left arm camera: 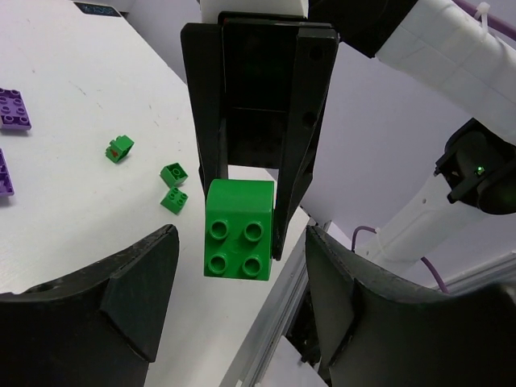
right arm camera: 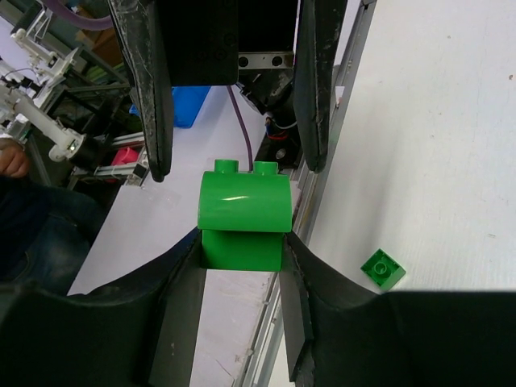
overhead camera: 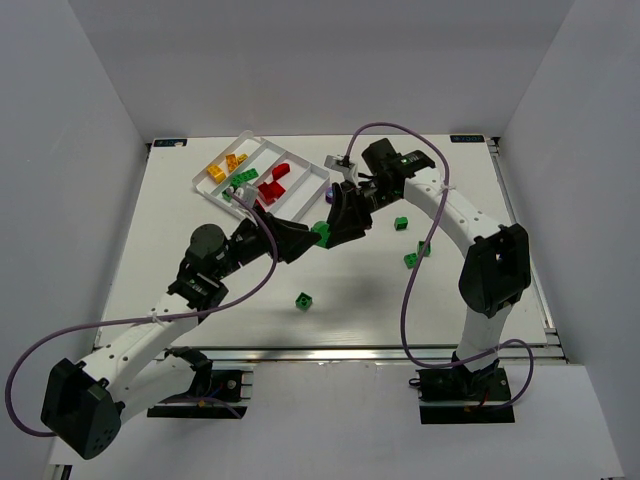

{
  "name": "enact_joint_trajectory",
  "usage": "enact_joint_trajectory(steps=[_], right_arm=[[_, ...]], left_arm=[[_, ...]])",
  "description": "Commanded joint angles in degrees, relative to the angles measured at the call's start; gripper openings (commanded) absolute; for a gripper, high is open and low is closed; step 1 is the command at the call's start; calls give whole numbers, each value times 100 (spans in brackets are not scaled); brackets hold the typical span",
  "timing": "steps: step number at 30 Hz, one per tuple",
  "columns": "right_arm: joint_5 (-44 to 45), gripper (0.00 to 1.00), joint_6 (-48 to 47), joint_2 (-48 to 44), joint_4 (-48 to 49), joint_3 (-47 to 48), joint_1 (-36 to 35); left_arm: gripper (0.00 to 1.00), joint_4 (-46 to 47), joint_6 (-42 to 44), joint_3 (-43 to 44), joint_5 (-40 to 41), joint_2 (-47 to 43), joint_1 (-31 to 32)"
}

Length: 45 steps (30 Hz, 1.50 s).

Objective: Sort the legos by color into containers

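My right gripper is shut on a green lego and holds it in the air near the table's middle. In the right wrist view its fingers clamp the lower half of the lego. My left gripper faces it, open, with a finger on either side of the lego and not touching it. In the left wrist view the lego hangs between my spread left fingers. The white tray at the back left holds yellow, green and red legos.
Loose green legos lie on the table at the front middle and to the right. Purple legos lie near the tray. The table's near metal edge runs in front of the arm bases.
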<state>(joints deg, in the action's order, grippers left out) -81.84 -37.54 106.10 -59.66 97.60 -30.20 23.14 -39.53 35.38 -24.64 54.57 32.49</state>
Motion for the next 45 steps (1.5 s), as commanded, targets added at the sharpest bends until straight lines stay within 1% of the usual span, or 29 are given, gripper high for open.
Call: enact_joint_trajectory(steps=[1, 6, 16, 19, 21, 22, 23, 24, 26, 27, 30, 31, 34, 35, 37, 38, 39, 42, 43, 44, 45], right_arm=[[-209, 0, 247, -231, 244, 66, -39], [-244, 0, 273, -230, 297, 48, -39], [-297, 0, 273, -248, 288, 31, -48], [-297, 0, 273, -257, 297, 13, -48], [-288, 0, 273, -248, 306, -4, -48], [-288, 0, 273, -248, 297, -4, -48], [-288, 0, 273, -239, 297, -13, -48], [-288, 0, 273, -239, 306, -13, -48], [-280, 0, 273, -239, 314, -22, -48], [-271, 0, 273, -239, 314, -31, -48], [-218, 0, 160, -231, 183, -75, -48], [-201, 0, 63, -239, 104, -83, -48], [-165, 0, -262, -222, -168, -189, -48], [-165, 0, -445, -222, -247, -241, -48], [-139, 0, -579, -222, -397, -294, -48], [-113, 0, -640, -213, -432, -338, -48], [-78, 0, -797, -204, -493, -338, -48], [-16, 0, -1166, -143, -792, -330, -39], [10, 0, -1281, -125, -976, -321, -39], [63, 0, -1395, -99, -1056, -303, -30], [220, 0, -1501, -90, -1083, -277, -30]], left_arm=[[73, 103, -46, -57, -93, -34, 38], [71, 68, -81, -66, -102, 1, 47], [70, 323, -195, -162, -172, 151, 64], [67, 384, -222, -171, -190, 151, 64], [63, 411, -231, -163, -207, 151, 64], [60, 420, -239, -145, -208, 168, 73], [55, 420, -248, -136, -234, 195, 65], [44, 402, -257, -127, -251, 212, 64], [32, 429, -257, -119, -287, 221, 73], [22, 429, -240, -127, -287, 204, 65], [11, 341, -117, -101, -77, -15, 56], [1, 141, 58, -75, -6, -86, 47], [0, -115, 182, 13, 13, -314, -233], [0, -142, 156, 31, -75, -350, -548], [0, -81, 16, 31, -408, -429, -918], [0, -64, -19, 48, -514, -438, -1277], [0, -81, -37, 118, -602, -429, -1454], [0, -107, -2, 285, -954, -237, -1982], [0, -168, 41, 442, -1007, -44, -2184], [0, -265, 103, 540, -938, 53, -2264], [0, -622, 286, 636, -798, 176, -2352]])
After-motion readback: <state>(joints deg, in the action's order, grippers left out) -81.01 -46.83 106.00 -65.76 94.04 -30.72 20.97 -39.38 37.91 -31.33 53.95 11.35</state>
